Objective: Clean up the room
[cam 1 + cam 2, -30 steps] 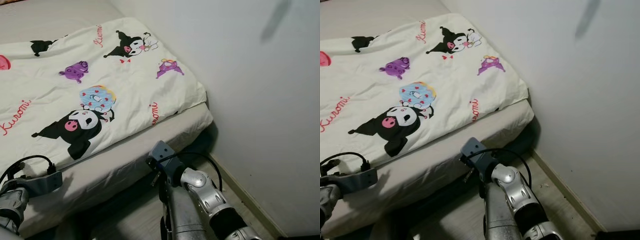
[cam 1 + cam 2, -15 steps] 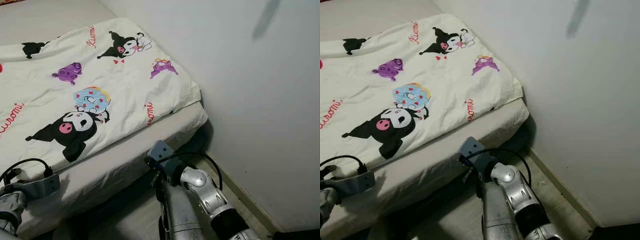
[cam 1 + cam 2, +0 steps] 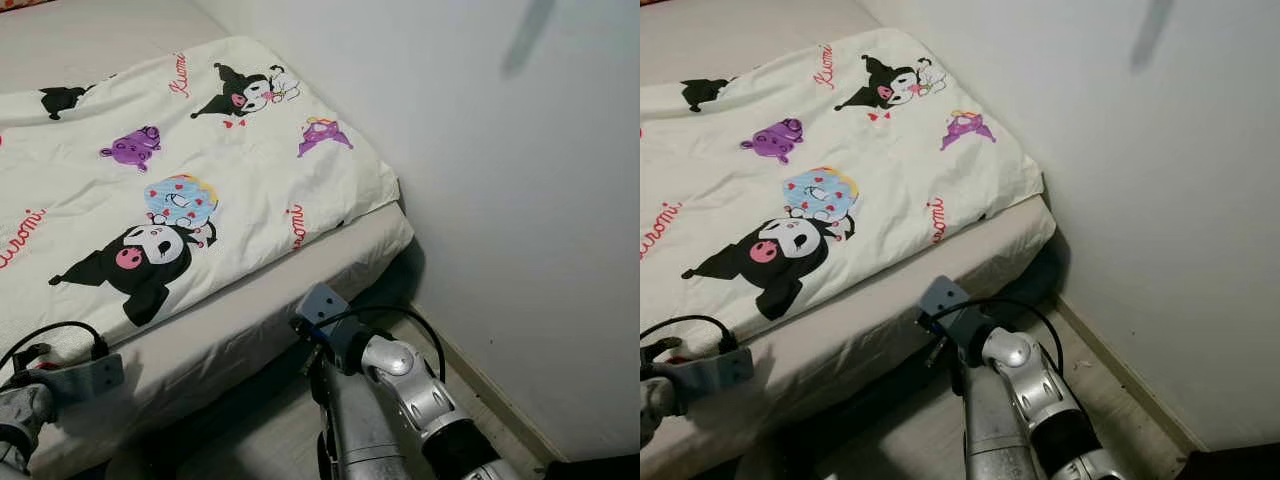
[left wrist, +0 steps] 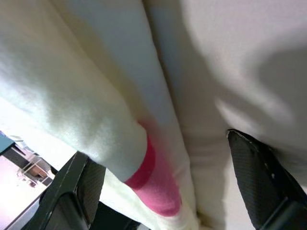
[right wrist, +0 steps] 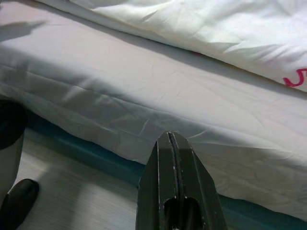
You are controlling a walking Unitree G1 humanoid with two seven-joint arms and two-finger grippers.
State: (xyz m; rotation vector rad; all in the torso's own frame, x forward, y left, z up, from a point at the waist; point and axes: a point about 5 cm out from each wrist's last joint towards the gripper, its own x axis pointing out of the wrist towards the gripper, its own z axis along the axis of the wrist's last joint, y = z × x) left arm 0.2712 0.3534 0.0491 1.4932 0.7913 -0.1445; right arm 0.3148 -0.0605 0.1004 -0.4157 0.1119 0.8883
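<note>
Pale wall and wood floor are framing the bed (image 3: 250, 320), where I am judging the tidying barely begun: the printed duvet (image 3: 200, 170) is lying between my left claw's (image 4: 158, 182) parted fingers, while my right claw (image 5: 175, 191), pressed closed and empty, is hanging below the mattress edge.

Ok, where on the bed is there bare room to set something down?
Bare sheet runs as a strip between the blanket's lower edge and the mattress side, up to the corner by the wall. Another bare patch lies above the blanket. The left gripper crowds the strip's near end.
</note>
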